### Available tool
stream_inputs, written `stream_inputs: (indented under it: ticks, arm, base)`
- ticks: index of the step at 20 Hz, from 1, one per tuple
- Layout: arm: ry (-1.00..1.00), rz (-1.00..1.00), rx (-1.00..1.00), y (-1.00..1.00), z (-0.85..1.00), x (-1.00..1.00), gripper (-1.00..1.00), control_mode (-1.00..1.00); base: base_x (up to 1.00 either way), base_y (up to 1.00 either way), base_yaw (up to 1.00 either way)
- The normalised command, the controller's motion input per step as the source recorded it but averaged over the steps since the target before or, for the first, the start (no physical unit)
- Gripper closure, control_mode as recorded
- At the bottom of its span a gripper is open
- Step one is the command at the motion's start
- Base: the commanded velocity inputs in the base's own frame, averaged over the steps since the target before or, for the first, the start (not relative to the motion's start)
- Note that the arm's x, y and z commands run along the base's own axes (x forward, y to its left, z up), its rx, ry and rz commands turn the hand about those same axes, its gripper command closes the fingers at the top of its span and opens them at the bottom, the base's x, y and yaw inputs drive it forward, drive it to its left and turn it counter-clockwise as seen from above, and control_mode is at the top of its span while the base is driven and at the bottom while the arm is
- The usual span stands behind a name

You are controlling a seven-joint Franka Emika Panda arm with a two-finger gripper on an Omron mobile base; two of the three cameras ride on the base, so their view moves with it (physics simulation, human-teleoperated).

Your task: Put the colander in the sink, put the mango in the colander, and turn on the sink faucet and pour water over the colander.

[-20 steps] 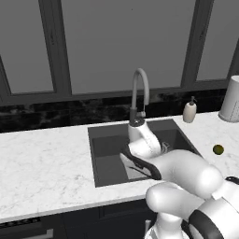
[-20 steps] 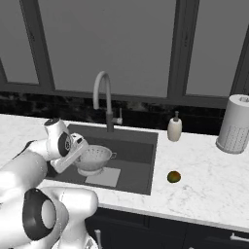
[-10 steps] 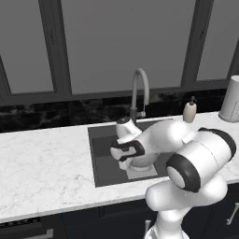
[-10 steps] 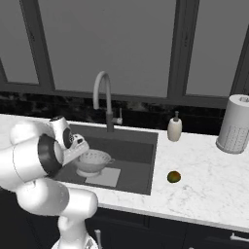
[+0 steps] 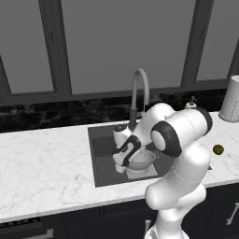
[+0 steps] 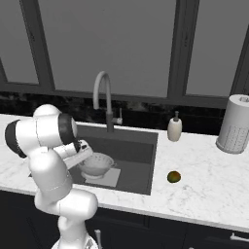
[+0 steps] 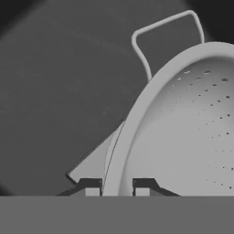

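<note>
Jaws clamp colander (image 7: 183, 132) rim | arm bent low into sink (image 6: 141, 160)

Even, flat rendered light (soft, slightly blurry).

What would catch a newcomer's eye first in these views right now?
Probably the big white arm bent down into the sink, its gripper shut on the rim of the colander over the pale drain plate. Next, the tall faucet behind the basin, and the mango alone on the counter to the right.
</note>
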Motion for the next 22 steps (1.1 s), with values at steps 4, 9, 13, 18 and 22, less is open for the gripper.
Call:
stream_inputs:
  ticks: [4, 9, 13, 18, 22]
  arm:
    - [-0.05, -0.01, 0.0, 0.0, -0.54, 0.43, 1.0, -1.0]
    - [-0.03, 0.0, 0.0, -0.02, -0.51, 0.27, 1.0, -1.0]
    - [0.0, -0.02, 0.0, 0.0, -0.43, 0.18, 1.0, -1.0]
    - [0.0, 0.0, 0.0, -0.18, -0.11, -0.05, 1.0, -1.0]
    - [0.0, -0.01, 0.0, -0.32, 0.0, -0.11, 1.0, -1.0]
  base:
    - [0.0, 0.0, 0.0]
    - [0.0, 0.0, 0.0]
    - [0.0, 0.0, 0.0]
    - [0.0, 0.0, 0.0]
    - [0.0, 0.0, 0.0]
